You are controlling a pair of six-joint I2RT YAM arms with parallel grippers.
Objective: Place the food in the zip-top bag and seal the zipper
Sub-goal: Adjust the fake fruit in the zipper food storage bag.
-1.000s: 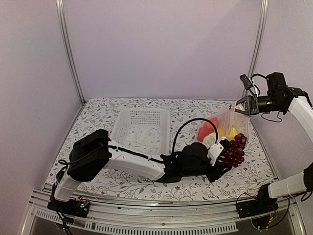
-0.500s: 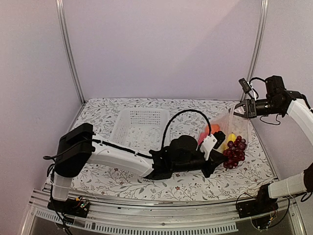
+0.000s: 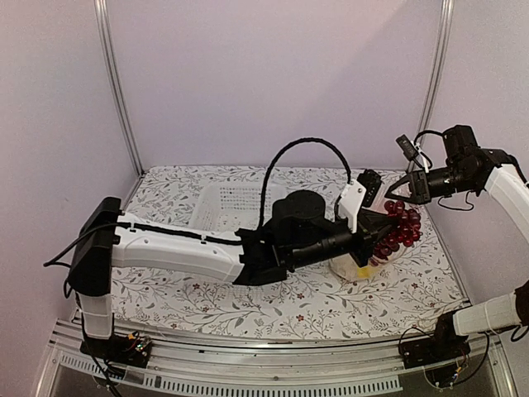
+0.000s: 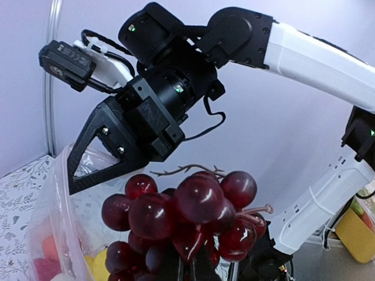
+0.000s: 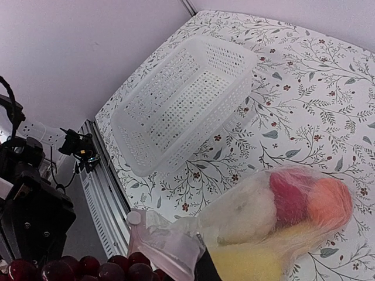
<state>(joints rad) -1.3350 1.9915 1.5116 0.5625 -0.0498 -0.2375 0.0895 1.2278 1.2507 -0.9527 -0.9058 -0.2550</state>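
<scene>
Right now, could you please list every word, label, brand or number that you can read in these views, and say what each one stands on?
No text can be read anywhere.
The white basket, the zip-top bag and the grape bunch carry no lettering.
The floral tablecloth shows only a leaf-and-flower print, no words or numbers.

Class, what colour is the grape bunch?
Dark red-purple; the grape bunch shows best in the left wrist view.

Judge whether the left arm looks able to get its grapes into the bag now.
Probably yes: the right fingers hold the bag up by its edge, the grape bunch sits just beside it, nothing between.
</scene>
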